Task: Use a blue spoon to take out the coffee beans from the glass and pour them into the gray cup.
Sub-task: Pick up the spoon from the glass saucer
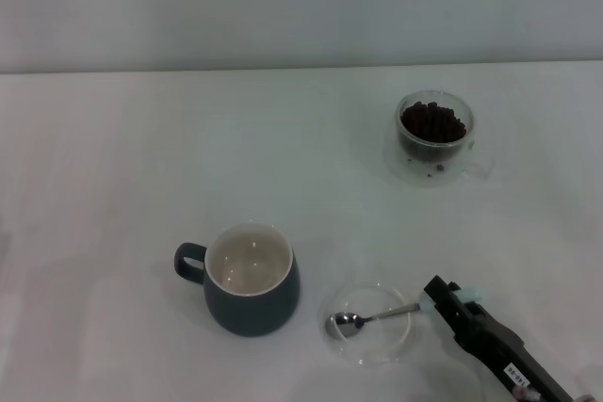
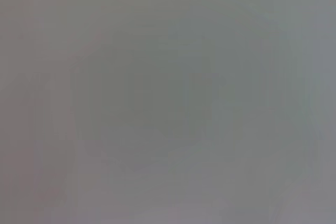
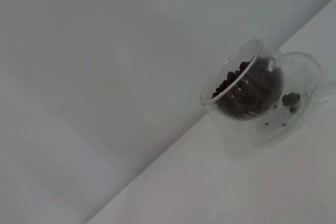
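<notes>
Only the head view is showing the whole layout on the white tabletop [image 1: 113,157]. The gray cup [image 1: 247,281] is sitting upright near the front, its loop handle pointing toward the robot's left, its cream inside looking bare. Just to its right a shallow clear dish [image 1: 373,323] is lying flat, and the spoon [image 1: 377,315] is resting in it. The spoon's long axis is running roughly left to right, tilting slightly: the shiny bowl is lying in the dish toward the cup, and the neck is rising toward the right, where the pale blue handle end is meeting the right hand [image 1: 443,303].

The right hand is reaching in from the lower right corner, its dark fingers closing narrowly around the handle tip; a sliver of pale blue is peeking out beside them. The spoon bowl is touching the dish.

The glass [image 1: 433,136] is standing well apart from the cup, at the far right of the tabletop, with the beans [image 1: 432,122] filling its inner wall as a dark mass.

The right wrist view is showing none of the spoon, dish or cup. It is giving a closer look at the glass [image 3: 254,95] alone, with its clear side handle and beans [image 3: 247,90] heaped inside; a few dark specks are showing in the outer wall.

The left wrist view is showing only a blank gray blur, and the left hand is appearing in no view.
</notes>
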Motion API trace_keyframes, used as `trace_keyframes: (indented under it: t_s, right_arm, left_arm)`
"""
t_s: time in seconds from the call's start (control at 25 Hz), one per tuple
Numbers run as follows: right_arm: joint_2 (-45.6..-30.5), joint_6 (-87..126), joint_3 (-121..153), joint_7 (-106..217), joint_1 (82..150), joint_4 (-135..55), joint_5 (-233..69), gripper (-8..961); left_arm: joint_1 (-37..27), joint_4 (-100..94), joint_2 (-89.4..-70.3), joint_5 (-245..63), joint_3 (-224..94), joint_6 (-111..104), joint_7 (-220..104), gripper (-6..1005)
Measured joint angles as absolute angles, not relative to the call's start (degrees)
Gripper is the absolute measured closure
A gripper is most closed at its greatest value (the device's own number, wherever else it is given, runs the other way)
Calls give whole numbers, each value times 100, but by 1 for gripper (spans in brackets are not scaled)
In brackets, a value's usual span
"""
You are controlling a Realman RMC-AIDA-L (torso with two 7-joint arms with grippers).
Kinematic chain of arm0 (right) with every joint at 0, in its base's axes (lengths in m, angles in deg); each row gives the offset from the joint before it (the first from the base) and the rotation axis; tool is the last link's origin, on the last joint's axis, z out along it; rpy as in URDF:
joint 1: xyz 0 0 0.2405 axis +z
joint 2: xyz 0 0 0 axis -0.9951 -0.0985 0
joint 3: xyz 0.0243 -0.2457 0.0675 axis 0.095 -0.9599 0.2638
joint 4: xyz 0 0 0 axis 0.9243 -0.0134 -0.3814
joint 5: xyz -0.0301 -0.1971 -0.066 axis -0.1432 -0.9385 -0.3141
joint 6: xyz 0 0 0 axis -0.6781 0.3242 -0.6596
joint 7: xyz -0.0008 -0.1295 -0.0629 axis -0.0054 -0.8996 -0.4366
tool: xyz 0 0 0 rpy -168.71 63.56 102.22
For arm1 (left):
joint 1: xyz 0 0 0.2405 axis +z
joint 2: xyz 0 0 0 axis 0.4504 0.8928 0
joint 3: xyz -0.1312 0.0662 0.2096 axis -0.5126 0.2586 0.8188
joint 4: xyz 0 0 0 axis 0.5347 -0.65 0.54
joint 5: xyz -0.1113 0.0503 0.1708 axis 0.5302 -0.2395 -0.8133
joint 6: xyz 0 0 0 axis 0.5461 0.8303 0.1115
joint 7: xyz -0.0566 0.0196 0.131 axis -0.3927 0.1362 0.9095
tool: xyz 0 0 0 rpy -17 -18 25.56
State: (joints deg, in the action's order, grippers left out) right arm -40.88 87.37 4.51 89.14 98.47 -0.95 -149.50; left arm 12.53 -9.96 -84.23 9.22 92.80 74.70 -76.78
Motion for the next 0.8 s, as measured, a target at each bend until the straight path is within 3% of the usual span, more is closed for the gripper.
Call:
trace_keyframes:
  t_s: [0.6, 0.8]
  right_arm:
    - [-4061, 8837, 420, 9363, 9859, -228, -15106, 761]
    - [-4048, 9083, 364, 9860, 9820, -467, -15224, 778]
  left_arm:
    - [1244, -969, -8414, 943, 9280, 7462, -7677, 108]
    - [1244, -963, -8414, 944, 9280, 7473, -7678, 107]
